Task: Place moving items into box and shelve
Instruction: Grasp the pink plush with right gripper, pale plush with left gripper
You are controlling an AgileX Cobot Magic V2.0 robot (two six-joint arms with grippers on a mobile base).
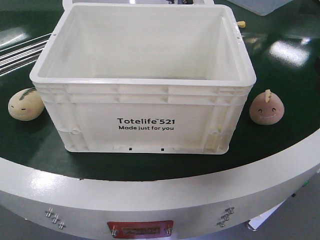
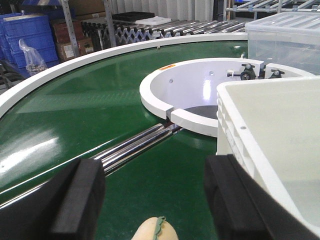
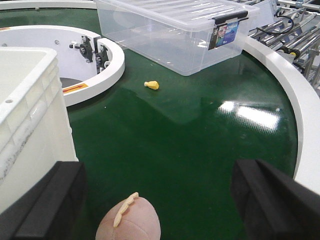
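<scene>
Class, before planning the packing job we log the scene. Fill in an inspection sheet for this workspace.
Surface: glossy green curved conveyor belt, white rim.
Job's things: large white plastic crate upright, empty; pale yellow-beige soft toy beside one end, pinkish smiling soft toy beside the other.
Clutter: small yellow piece on the belt; clear lidded plastic tub.
Grippers: left gripper open, beige toy in view between its fingers; right gripper open, pinkish toy likewise.
Cables: black loop, possibly a cable, over metal roller tracks.
Surroundings: stacked blue plastic bins, brown cartons.
</scene>
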